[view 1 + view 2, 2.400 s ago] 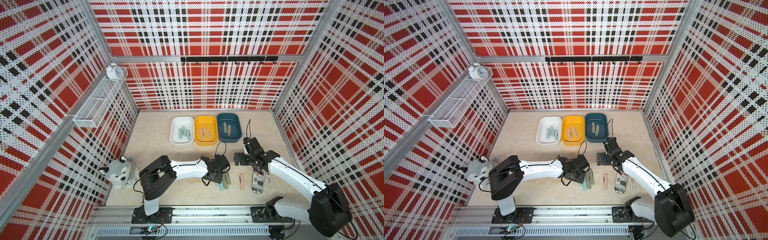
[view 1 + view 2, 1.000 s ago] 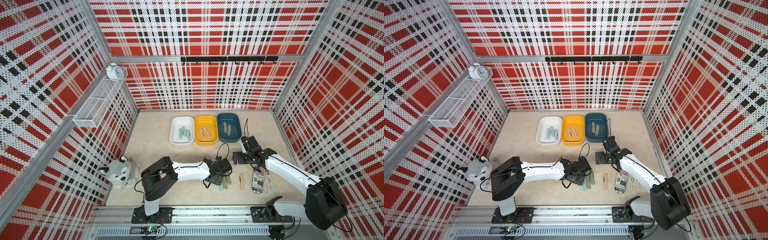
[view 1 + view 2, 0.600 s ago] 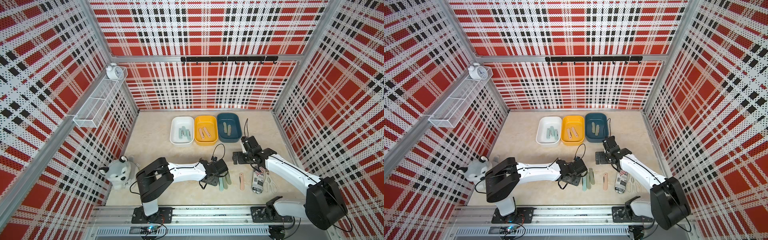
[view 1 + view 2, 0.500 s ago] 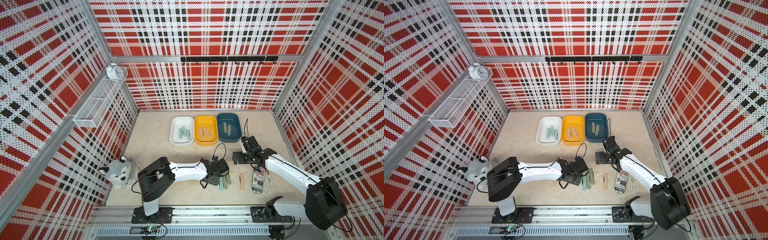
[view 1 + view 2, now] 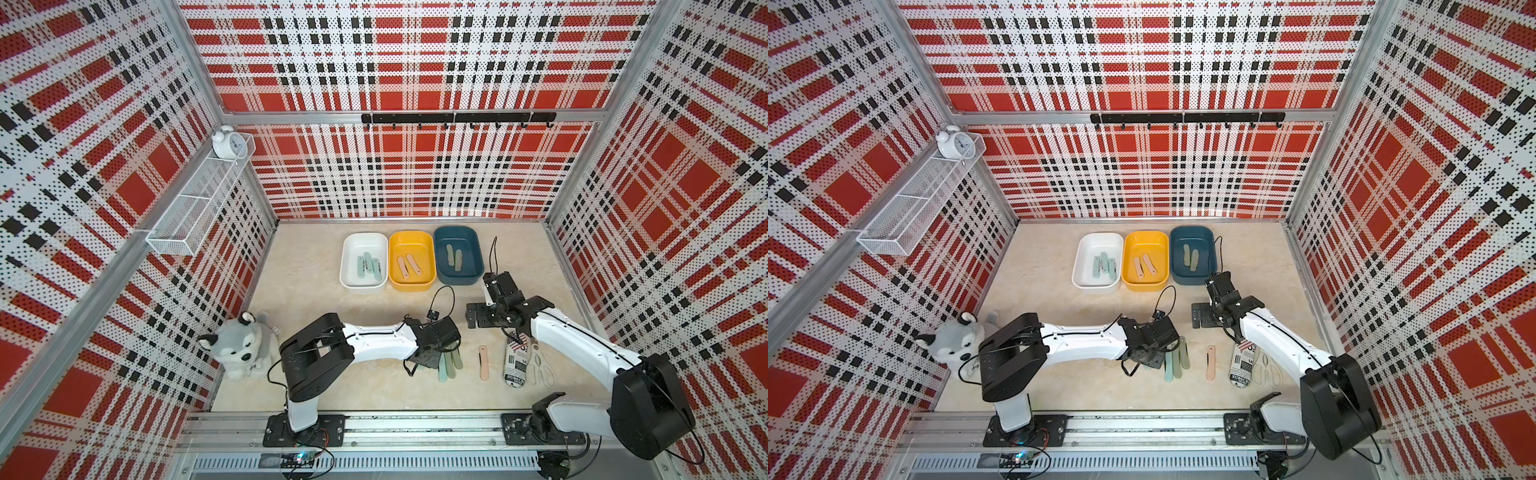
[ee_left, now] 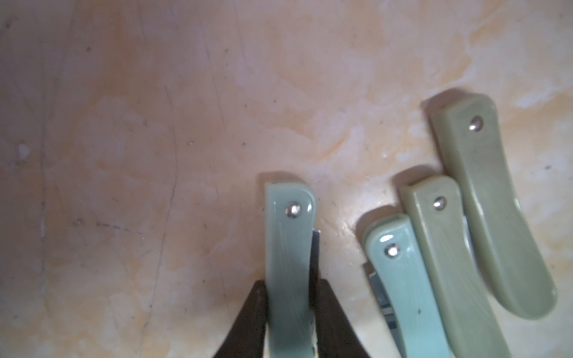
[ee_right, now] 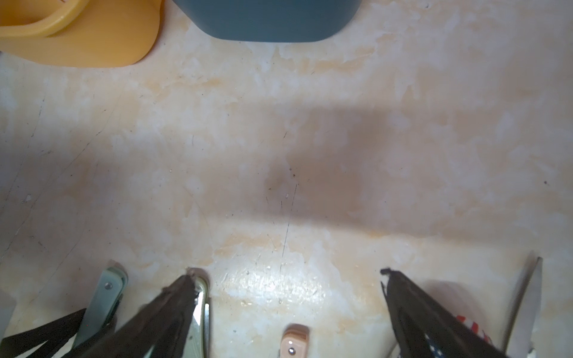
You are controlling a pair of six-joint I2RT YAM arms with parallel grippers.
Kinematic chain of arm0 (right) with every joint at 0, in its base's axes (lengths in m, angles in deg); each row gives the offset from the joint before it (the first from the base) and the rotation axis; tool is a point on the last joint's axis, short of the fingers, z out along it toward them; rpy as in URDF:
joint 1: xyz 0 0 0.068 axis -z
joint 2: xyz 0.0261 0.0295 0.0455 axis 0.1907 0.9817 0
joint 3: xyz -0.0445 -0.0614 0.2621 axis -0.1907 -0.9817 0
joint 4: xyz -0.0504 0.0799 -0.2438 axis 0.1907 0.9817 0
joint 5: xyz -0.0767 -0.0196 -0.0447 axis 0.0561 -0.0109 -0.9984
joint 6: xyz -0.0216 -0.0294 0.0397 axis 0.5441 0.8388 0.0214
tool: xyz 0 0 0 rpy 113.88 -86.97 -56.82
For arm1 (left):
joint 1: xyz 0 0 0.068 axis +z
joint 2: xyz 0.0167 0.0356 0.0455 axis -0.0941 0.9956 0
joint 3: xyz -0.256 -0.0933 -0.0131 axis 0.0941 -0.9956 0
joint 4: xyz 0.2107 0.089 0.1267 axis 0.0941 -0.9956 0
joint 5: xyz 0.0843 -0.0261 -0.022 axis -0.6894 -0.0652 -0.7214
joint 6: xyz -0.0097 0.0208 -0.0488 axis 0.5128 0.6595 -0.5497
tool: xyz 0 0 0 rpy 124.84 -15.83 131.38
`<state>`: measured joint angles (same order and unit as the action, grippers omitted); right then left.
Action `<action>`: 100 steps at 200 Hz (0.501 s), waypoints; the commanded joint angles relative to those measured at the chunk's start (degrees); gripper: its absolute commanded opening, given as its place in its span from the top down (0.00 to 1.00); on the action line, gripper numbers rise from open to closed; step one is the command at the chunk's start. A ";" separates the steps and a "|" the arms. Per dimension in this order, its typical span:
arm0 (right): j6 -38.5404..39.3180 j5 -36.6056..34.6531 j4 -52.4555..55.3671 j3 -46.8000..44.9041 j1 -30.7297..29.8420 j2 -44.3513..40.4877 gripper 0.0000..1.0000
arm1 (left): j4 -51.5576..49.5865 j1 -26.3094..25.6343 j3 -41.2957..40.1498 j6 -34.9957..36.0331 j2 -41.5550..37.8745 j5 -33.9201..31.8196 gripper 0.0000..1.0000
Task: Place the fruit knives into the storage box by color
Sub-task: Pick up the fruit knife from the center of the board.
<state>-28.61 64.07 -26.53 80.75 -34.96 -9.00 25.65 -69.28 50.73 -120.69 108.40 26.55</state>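
While my left gripper (image 6: 290, 297) is clamped shut across a mint-teal fruit knife (image 6: 290, 235), low in the lower middle of both top views, I cannot tell whether the knife is clear of the tabletop (image 6: 124, 155). The pinch sits toward one end, so a quick lift could let it pivot or slip from the fingers (image 6: 333, 322). A second teal knife (image 6: 400, 279) and two sage-green knives (image 6: 496, 201) lie just beside it; swinging sideways could scatter them. The white box (image 5: 362, 287) above centre holds the teal ones. My right gripper (image 7: 286, 276) gapes wide, empty.

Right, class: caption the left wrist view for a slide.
Left claw shut on a mint-teal knife; three more knives lie beside it on the tabletop.
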 commanded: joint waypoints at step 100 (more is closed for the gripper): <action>1.30 -1.74 1.75 2.27 0.50 -0.30 0.00 | -2.34 4.60 0.54 -0.81 -7.19 -2.75 0.92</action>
<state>-27.74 63.43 -25.74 81.08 -34.80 -9.00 24.18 -66.13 50.59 -120.69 105.45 26.04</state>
